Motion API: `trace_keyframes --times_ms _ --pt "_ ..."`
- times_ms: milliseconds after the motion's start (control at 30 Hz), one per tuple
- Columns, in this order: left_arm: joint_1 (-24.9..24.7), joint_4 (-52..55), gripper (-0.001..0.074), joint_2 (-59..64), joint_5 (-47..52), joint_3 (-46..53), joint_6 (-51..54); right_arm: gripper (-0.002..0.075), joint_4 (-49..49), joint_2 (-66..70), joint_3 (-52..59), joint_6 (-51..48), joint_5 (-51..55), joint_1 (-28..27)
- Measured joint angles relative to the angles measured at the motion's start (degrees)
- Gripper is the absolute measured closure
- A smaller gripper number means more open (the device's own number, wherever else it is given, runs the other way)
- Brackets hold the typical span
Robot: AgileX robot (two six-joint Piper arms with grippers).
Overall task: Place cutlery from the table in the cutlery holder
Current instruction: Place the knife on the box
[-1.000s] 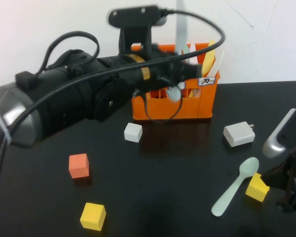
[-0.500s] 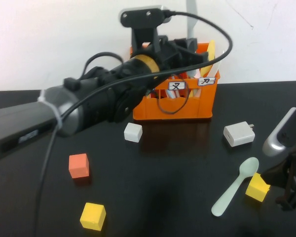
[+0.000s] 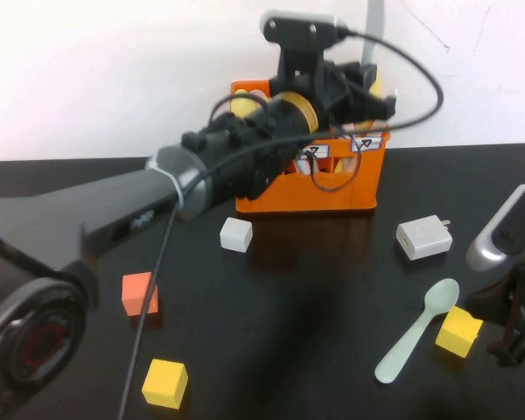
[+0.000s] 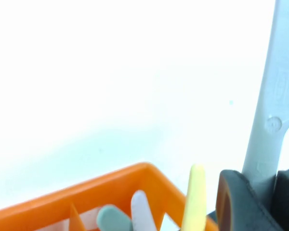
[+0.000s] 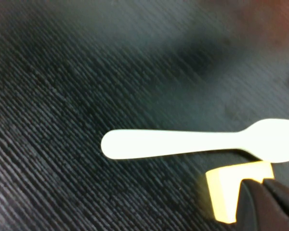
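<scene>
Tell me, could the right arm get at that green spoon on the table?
Probably yes. The right gripper, shut, sits low beside the green spoon with only a yellow cube close by. The left gripper holds a knife elsewhere.

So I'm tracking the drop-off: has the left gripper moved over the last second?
Yes. The left gripper, holding the grey knife, shifted rightward along the orange crate.

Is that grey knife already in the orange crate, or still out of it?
Still out. The left claw grips the grey knife upright above the orange crate. The right claw rests shut by the mint spoon.

Spoon (image 3: pixel 416 332) (beside cube (image 3: pixel 459 332)) right of holder (image 3: pixel 308 179)
</scene>
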Motion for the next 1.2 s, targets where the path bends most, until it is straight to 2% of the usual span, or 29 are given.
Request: trace_keyframes --times_ms 367,633,700,867,967,1100,1200 --pt "0.0 0.4 0.0623 3.7 -7.7 0.0 6.0 0.0728 0.0 0.0 0.0 0.0 -0.6 0.0" --pt "0.8 -3.4 0.0616 3.9 -4.8 0.0 5.3 0.0728 0.0 0.0 0.0 0.0 0.5 0.0" --pt "1.1 -3.9 0.0584 3.9 -4.3 0.0 5.3 0.0728 0.0 0.0 0.0 0.0 0.5 0.0" --pt "1.1 -4.3 0.043 4.1 -4.1 0.0 5.0 0.0728 0.0 0.0 0.0 0.1 0.6 0.0" --pt "1.1 -4.5 0.0399 3.8 -2.9 0.0 4.7 0.0728 0.0 0.0 0.0 0.2 0.6 0.0" --pt "1.1 -4.1 0.0415 1.5 1.4 0.0 4.7 0.0728 0.0 0.0 0.0 0.2 0.6 0.0" --pt "1.1 -3.0 0.05 -2.2 5.5 0.0 5.2 0.0728 0.1 0.0 0.0 0.2 0.6 0.0"
